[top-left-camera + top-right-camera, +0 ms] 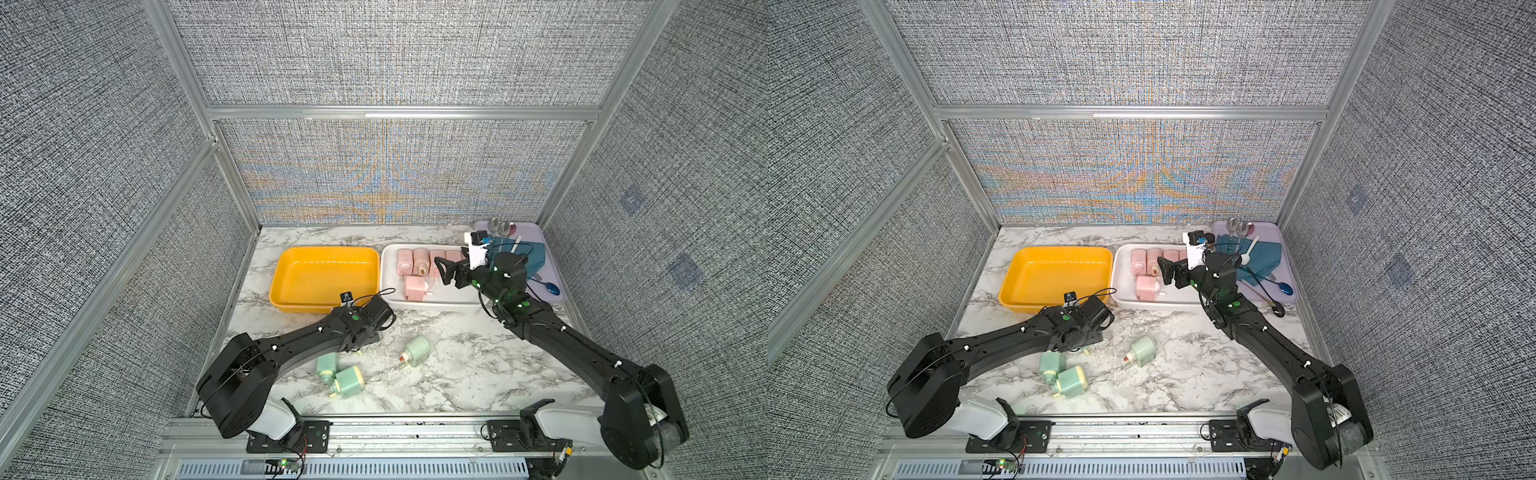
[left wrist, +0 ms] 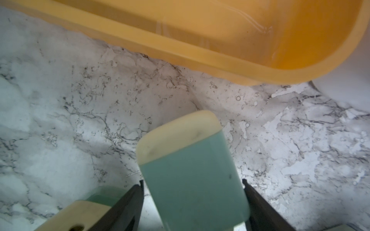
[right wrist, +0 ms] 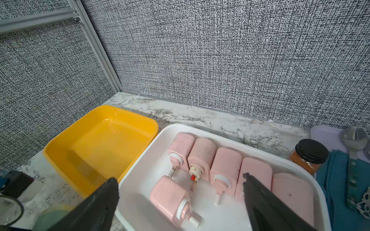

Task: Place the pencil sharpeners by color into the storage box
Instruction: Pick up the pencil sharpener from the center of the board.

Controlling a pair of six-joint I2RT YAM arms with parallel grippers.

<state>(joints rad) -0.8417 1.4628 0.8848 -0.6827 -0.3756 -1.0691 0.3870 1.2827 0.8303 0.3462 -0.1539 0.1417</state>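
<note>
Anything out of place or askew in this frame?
One pink sharpener in the white bin lies apart from the row of five pink sharpeners, in front of their necks and turned at an angle to them. Nothing looks spilled or damaged.

Spice jar [image 3: 309, 156]; lavender tray [image 1: 1266, 230]; blue cloth [image 1: 534, 257]

A robot test cell in a lab: grey woven panels [image 1: 374, 54] in aluminium framing [image 1: 403, 112] enclose the marble-patterned desk [image 1: 457, 374] beyond and beside the jaws.
</note>
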